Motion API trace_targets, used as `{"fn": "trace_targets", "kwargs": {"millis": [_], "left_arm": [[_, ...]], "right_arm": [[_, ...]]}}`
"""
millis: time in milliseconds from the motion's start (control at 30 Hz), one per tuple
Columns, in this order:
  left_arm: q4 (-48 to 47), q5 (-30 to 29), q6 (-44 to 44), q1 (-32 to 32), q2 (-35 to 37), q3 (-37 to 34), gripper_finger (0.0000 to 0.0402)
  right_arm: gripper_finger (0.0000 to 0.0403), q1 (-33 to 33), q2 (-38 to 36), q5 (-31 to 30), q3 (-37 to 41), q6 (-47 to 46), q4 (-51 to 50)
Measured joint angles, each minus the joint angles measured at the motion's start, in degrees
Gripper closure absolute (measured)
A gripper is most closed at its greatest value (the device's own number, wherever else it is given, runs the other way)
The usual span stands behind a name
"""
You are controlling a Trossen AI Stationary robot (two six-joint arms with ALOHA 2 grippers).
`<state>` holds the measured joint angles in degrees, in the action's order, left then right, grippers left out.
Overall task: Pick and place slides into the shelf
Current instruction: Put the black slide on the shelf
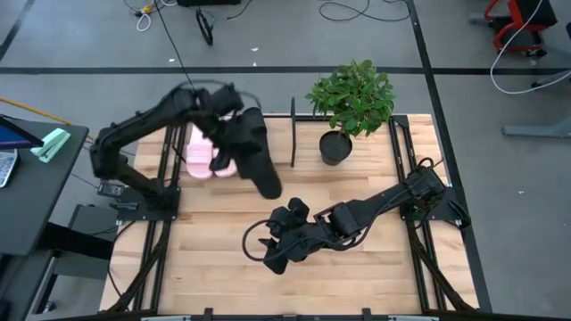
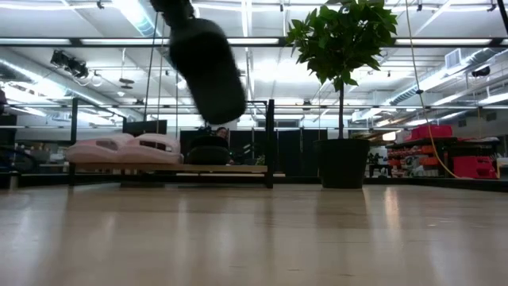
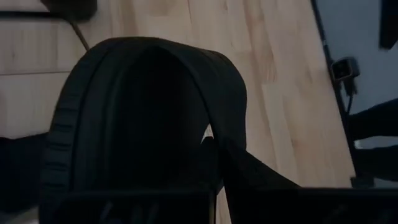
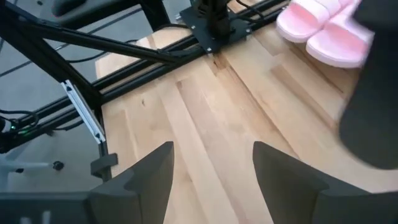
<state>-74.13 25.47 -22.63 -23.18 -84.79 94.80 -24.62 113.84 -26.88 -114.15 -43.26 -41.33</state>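
My left gripper is shut on a black slide, held in the air over the shelf. In the low view this slide hangs well above the shelf's rail. Two pale pink slides rest sole down on the shelf's left part, side by side. A second black slide rests on the shelf next to them. My right gripper is open and empty high over the table's near middle; its fingers also show in the right wrist view. My left gripper holds the black slide by its upper, far end, coming from above. The slide fills the left wrist view and hides the place of contact. It hangs below the gripper, tilted, its lower end clear of the shelf and the table.
A potted plant in a black pot stands at the far right, just beyond the shelf's right end post. Black frame rails run along the table's left and right sides. Bare wooden table top lies near the front.
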Motion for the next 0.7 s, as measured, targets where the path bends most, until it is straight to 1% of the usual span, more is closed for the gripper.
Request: {"fn": "trace_targets", "kwargs": {"millis": [100,200,267,400,567,700], "left_arm": [[-4.32,3.60,-4.38,-3.57,-4.64,6.60,0.0391],[-7.09,4.59,-6.77,-7.18,-8.63,12.45,0.0391],[-9.55,6.67,-8.97,-9.40,-11.10,15.85,0.0391],[-9.88,8.85,-9.31,-13.07,-14.07,20.76,0.0391],[-10.56,9.64,-9.57,-15.93,-15.66,23.33,0.0391],[-11.75,10.50,-10.97,-18.29,-16.79,24.15,0.0391]], "right_arm": [[0.0179,-0.04,0.00,-0.30,0.00,-1.90,-1.07],[0.0179,-0.04,0.02,-0.52,0.00,-3.25,-2.12],[0.0179,-0.04,0.02,-0.58,0.00,-4.15,-2.79],[0.0179,-0.04,0.02,-0.63,0.00,-3.44,-4.53],[0.0179,0.72,0.02,-0.93,0.00,3.71,-9.06],[0.0179,1.89,0.02,-3.47,0.00,9.02,-15.12]]}}
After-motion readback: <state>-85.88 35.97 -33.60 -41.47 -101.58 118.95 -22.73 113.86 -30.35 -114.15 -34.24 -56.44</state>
